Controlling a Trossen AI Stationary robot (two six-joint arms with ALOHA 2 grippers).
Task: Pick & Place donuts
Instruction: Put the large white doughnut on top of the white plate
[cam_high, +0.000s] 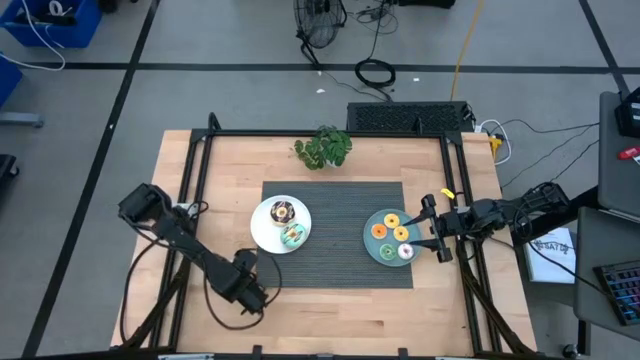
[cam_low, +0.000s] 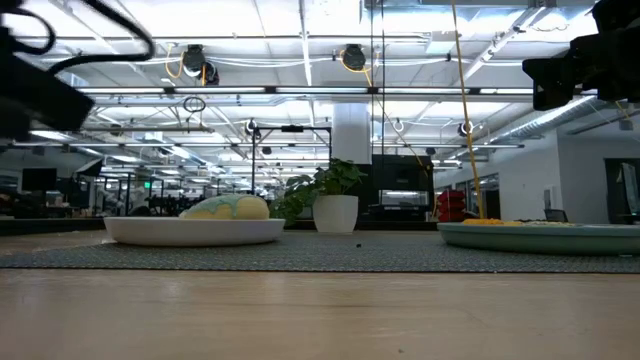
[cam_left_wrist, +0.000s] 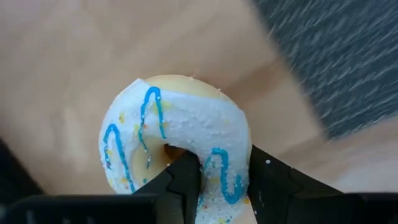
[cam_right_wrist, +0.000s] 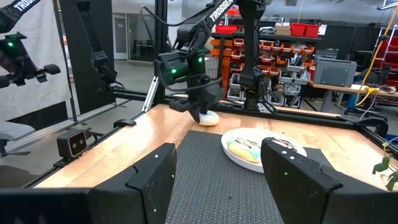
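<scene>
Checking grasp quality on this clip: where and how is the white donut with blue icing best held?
Pinch one side of the ring, one finger through the hole and one outside, coming from above. The left gripper already holds the white donut with blue drizzle this way.

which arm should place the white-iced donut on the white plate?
Left. Its pincer is shut on the white-iced, blue-drizzled donut beside the round white plate. The right pincer hovers open at the teal plate.
</scene>
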